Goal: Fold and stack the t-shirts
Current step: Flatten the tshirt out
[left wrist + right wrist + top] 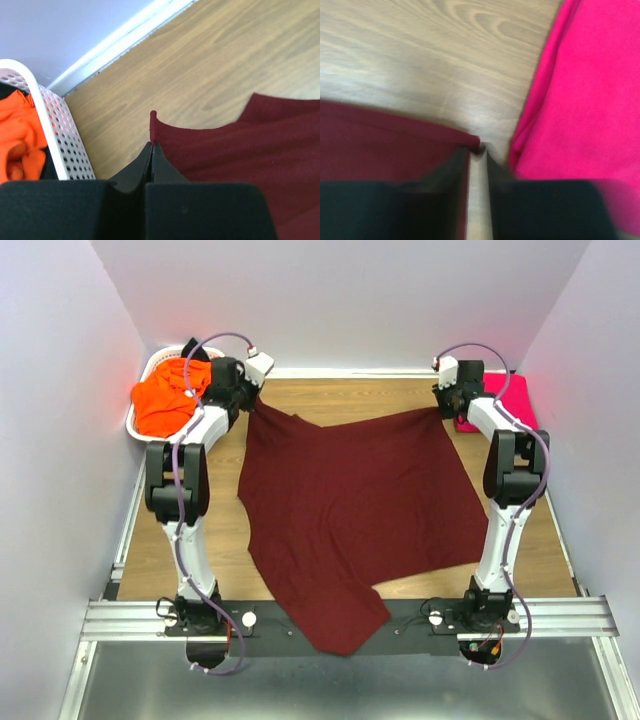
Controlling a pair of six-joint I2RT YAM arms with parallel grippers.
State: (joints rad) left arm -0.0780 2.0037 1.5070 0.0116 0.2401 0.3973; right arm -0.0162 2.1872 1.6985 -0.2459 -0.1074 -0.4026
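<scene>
While my left fingers [134, 172] pinch one far corner of the maroon t-shirt [350, 500], my right fingers [496, 169] clamp the other; it spreads across the tabletop [340, 398], draping over the near edge.

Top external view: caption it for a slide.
Left gripper and right gripper hold the far corners of the maroon t-shirt spread on the table; orange shirt in basket, pink shirt far right.

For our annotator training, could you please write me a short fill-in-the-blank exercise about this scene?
1. The orange shirt lies in the white ____.
2. The maroon shirt is spread on the ____.
3. The left end effector pinches one far ____ of the maroon shirt.
Missing words: basket; table; corner.
</scene>
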